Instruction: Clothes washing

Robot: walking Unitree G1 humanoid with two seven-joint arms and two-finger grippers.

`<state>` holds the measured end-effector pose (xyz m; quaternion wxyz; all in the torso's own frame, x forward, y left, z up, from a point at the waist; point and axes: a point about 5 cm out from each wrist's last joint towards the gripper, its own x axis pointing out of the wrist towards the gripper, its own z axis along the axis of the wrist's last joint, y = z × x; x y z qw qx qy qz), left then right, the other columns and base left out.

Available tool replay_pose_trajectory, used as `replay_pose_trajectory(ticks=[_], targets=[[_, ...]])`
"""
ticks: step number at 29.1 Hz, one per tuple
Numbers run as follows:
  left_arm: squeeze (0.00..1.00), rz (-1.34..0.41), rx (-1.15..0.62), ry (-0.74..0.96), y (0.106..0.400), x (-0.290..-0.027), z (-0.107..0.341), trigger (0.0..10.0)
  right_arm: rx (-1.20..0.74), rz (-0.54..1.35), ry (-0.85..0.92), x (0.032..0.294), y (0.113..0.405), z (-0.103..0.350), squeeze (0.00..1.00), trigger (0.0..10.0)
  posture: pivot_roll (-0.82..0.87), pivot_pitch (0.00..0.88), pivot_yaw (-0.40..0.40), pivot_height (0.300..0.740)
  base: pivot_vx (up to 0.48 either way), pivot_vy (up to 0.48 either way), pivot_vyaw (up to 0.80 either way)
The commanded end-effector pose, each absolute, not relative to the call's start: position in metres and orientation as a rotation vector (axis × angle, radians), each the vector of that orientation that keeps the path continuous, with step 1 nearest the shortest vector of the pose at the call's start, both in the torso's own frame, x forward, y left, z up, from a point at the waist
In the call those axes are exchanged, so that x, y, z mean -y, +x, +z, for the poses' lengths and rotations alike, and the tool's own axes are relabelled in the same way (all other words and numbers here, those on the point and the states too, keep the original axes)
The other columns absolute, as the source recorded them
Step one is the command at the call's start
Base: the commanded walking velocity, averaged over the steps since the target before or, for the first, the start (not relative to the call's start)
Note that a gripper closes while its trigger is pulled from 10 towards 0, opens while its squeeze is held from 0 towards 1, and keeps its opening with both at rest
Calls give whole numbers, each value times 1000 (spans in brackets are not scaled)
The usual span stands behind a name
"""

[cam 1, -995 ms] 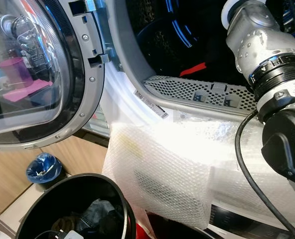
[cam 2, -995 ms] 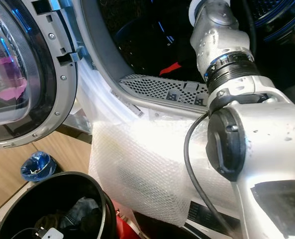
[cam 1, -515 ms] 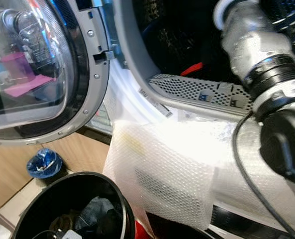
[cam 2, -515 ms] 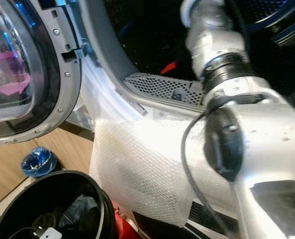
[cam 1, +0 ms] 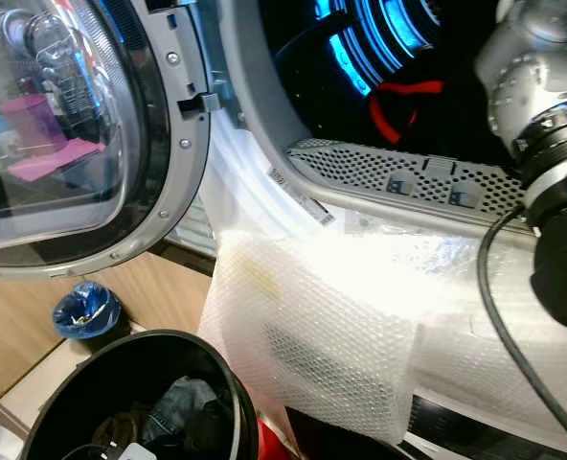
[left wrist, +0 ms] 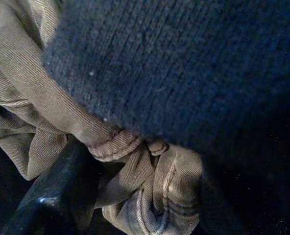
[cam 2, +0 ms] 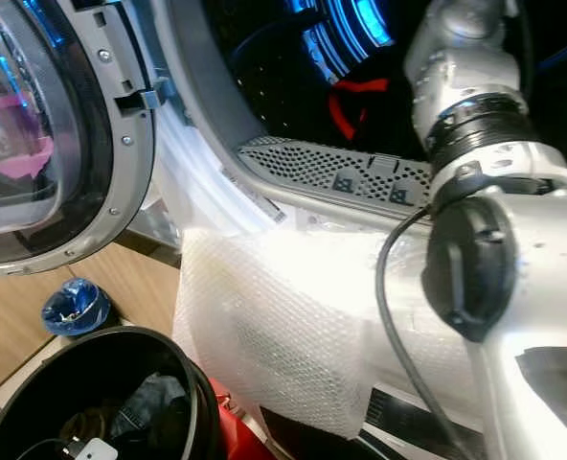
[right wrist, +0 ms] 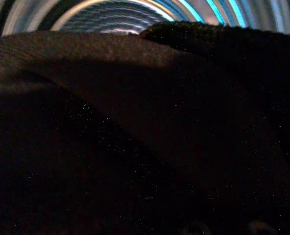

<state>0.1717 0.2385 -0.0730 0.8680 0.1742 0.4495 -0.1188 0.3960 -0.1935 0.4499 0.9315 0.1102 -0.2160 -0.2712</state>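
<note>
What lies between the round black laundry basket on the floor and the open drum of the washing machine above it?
In the left eye view, a white bubble-wrap sheet drapes over the machine's front, between the black laundry basket and the washing machine drum.

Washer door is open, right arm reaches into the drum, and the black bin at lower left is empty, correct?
Not quite. The black bin is not empty: the left eye view shows clothes still inside it. The washer door is open and the right arm reaches into the drum.

no text can be read. a small white label (cam 1: 307,205) sits on the washer's door rim (cam 1: 264,182), just below the drum opening, its print too small to make out.
</note>
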Motion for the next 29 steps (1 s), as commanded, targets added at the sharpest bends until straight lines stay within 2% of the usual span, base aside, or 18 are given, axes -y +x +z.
replay_pose_trajectory(ticks=[1, 2, 3, 4, 6, 9, 11, 14, 22, 29], targets=[[0, -278, -1038, 353, 146, -236, -85, 10000, 467, -499, 229, 187, 396, 455, 1000, 10000, 80, 66, 97, 740, 0, 0, 0], [0, -292, -1046, 356, 145, -237, -86, 10000, 427, -269, 191, 157, 403, 451, 1000, 10000, 63, 76, 102, 740, 0, 0, 0], [0, -292, -1046, 356, 145, -237, -86, 10000, 427, -269, 191, 157, 403, 451, 1000, 10000, 63, 76, 102, 740, 0, 0, 0], [0, -292, -1048, 355, 143, -237, -86, 10000, 411, -139, 152, 138, 406, 449, 1000, 10000, 64, 77, 103, 740, 0, 0, 0], [0, -294, -1051, 354, 142, -237, -86, 10000, 403, -74, 123, 128, 406, 448, 1000, 10000, 68, 79, 105, 740, 0, 0, 0], [0, -298, -1049, 356, 140, -238, -87, 10000, 444, -151, 155, 138, 403, 456, 1000, 10000, 78, 87, 109, 740, 0, 0, 0], [0, -264, -1034, 345, 137, -240, -87, 10000, 501, -301, 197, 163, 396, 466, 1000, 10000, 93, 91, 103, 740, 0, 0, 0], [0, -239, -1030, 306, 134, -241, -87, 10000, 516, -316, 237, 174, 394, 468, 1000, 10000, 90, 102, 105, 740, 0, 0, 0], [0, -235, -1019, 297, 128, -237, -89, 10000, 487, -307, 197, 181, 397, 461, 1000, 10000, 83, 116, 87, 740, 0, 0, 0], [0, -245, -1028, 277, 125, -217, -95, 10000, 484, -204, 135, 161, 398, 466, 1000, 10000, 53, 94, 16, 740, 0, 0, 0]])
